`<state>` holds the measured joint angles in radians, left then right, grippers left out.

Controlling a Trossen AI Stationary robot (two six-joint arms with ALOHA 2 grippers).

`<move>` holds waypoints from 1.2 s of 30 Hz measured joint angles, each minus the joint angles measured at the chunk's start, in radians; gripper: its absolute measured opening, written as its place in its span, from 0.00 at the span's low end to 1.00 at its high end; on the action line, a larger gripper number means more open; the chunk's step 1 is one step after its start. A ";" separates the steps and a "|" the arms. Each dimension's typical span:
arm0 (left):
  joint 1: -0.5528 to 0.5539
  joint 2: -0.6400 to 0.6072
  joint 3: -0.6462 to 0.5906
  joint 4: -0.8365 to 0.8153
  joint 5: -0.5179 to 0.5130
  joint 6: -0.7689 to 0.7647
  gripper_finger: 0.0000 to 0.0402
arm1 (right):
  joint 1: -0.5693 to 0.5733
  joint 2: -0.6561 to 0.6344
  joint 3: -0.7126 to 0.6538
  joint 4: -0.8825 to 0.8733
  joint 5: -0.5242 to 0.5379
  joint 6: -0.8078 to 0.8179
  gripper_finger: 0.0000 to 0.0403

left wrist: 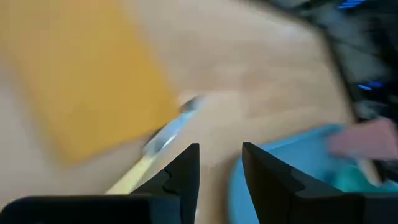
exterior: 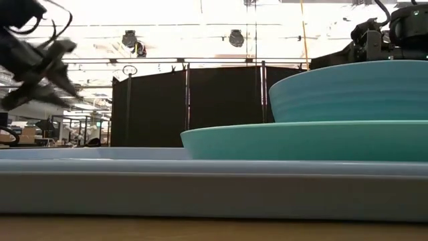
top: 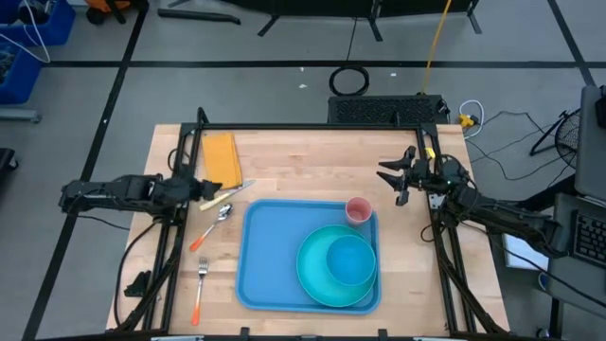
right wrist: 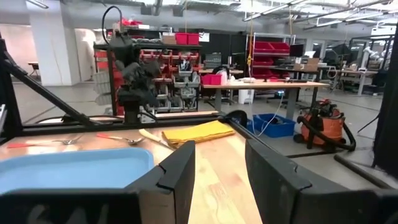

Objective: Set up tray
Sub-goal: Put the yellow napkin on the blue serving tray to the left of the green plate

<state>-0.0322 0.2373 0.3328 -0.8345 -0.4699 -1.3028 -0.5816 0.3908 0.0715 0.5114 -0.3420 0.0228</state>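
One large flat rectangular blue plastic tray [top: 268, 248] with a low raised rim is being shown lying on the pale wooden table [top: 303, 161], toward its middle and near edge. On the tray one round teal plate [top: 312, 270] is being carried, with one teal bowl [top: 350, 260] stacked on it and one small pink cup [top: 358, 209] standing at the tray's far right corner. Left of the tray are being displayed one spoon [top: 216, 222] and one fork [top: 201, 284], both orange-handled, one knife [top: 225, 193] with a pale handle, and one folded yellow cloth napkin [top: 222, 157].

The left gripper [top: 210, 191] is being moved well above the table, near the knife's handle, its fingers [left wrist: 180, 177] parted by a narrow gap with nothing between them. The right gripper [top: 390, 177] is being kept above bare wood beyond the tray's far right corner, jaws apart and empty.

Beyond the table, a workshop with red bins, benches and dark partition screens is being seen.
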 joint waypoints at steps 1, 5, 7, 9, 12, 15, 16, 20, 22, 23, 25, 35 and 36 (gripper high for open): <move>0.000 0.007 -0.001 -0.051 0.019 -0.064 0.31 | 0.000 0.000 0.000 0.000 0.000 0.003 0.32; 0.000 0.050 -0.014 -0.055 0.060 -0.198 0.31 | 0.000 0.000 0.000 -0.001 0.000 0.025 0.32; 0.001 0.075 -0.016 -0.065 0.079 -0.235 0.31 | 0.000 0.000 0.000 -0.002 -0.001 0.025 0.32; 0.009 0.098 -0.016 -0.064 0.091 -0.283 0.31 | 0.000 0.000 0.000 -0.007 0.000 0.025 0.32; 0.032 0.142 -0.016 -0.064 0.095 -0.300 0.31 | 0.000 0.000 0.000 -0.009 0.000 0.025 0.32; 0.084 0.196 -0.015 -0.061 0.096 -0.305 0.31 | 0.000 0.000 0.001 -0.012 -0.001 0.025 0.32; 0.107 0.210 -0.015 -0.060 0.107 -0.295 0.31 | 0.000 0.000 0.001 -0.013 -0.001 0.025 0.32; 0.212 0.264 -0.013 -0.050 0.201 -0.236 0.31 | 0.000 0.000 0.001 -0.016 -0.001 0.025 0.32; 0.276 0.291 -0.011 -0.041 0.257 -0.206 0.31 | 0.000 0.000 0.001 -0.016 -0.001 0.025 0.32; 0.305 0.308 -0.011 -0.035 0.277 -0.195 0.31 | 0.000 0.000 0.001 -0.016 -0.001 0.025 0.32; 0.353 0.354 -0.010 -0.021 0.303 -0.172 0.30 | 0.000 0.000 0.002 -0.016 -0.001 0.025 0.32; 0.470 0.556 -0.007 0.019 0.277 -0.040 0.12 | 0.001 0.000 0.002 -0.016 -0.001 0.025 0.32; 0.472 0.563 -0.005 0.019 0.266 -0.023 0.11 | 0.001 0.000 0.002 -0.016 -0.001 0.025 0.32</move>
<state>0.4397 0.8003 0.3278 -0.8155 -0.2037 -1.3258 -0.5808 0.3911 0.0731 0.4957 -0.3431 0.0483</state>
